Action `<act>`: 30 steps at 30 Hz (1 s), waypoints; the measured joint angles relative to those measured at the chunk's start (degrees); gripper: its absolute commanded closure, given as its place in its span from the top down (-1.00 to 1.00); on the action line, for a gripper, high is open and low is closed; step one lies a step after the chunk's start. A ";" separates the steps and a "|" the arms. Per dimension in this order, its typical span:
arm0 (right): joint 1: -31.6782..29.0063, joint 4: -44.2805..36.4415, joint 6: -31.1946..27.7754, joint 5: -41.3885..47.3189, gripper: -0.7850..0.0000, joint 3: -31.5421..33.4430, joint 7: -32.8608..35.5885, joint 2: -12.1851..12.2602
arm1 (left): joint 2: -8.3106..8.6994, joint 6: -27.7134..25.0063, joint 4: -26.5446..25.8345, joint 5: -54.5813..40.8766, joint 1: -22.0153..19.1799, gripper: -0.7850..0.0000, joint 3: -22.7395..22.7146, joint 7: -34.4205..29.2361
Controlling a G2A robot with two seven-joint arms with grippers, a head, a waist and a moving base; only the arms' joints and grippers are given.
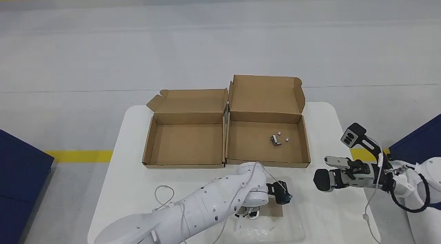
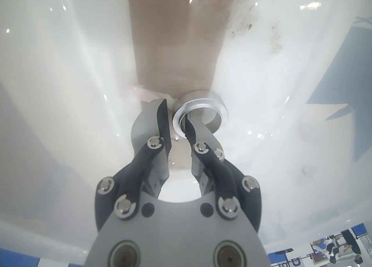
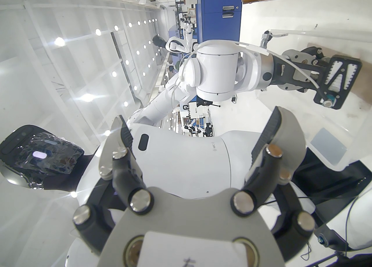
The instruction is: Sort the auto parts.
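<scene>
Metal ring (image 2: 222,109) is pinched by its wall in the left gripper (image 2: 175,117): one finger sits inside the hole, the other outside the rim. A clear plastic bin (image 1: 275,230) lies just below this claw, by the table (image 1: 131,175) front edge. Beyond the claw stand two open cardboard boxes (image 1: 185,144), side by side and touching, with small parts (image 1: 278,136) in the right-hand one. The right gripper (image 3: 200,120), fingers spread and empty, hangs near the table's right edge, with bare tabletop between the claws.
</scene>
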 measured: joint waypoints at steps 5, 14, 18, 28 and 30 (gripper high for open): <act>0.00 0.00 0.00 0.00 1.00 0.00 0.00 0.00 | -0.18 0.43 0.00 0.70 -0.03 -1.00 -0.25 -0.25; 0.00 0.00 0.00 0.00 1.00 0.00 0.00 0.00 | 0.40 0.47 -2.69 0.20 -0.70 -1.00 -2.49 -2.27; 0.00 0.00 0.00 0.00 1.00 0.00 0.00 0.00 | 1.52 0.51 -6.04 -0.93 -0.86 -1.00 -4.74 -4.51; 0.00 0.00 0.00 0.00 1.00 0.00 0.00 0.00 | 5.24 3.05 -15.96 -4.33 -2.13 -1.00 -6.46 -7.42; 0.00 0.00 0.00 0.00 1.00 0.00 0.00 0.00 | 5.21 3.02 -15.83 -4.29 -2.11 -1.00 -6.46 -7.39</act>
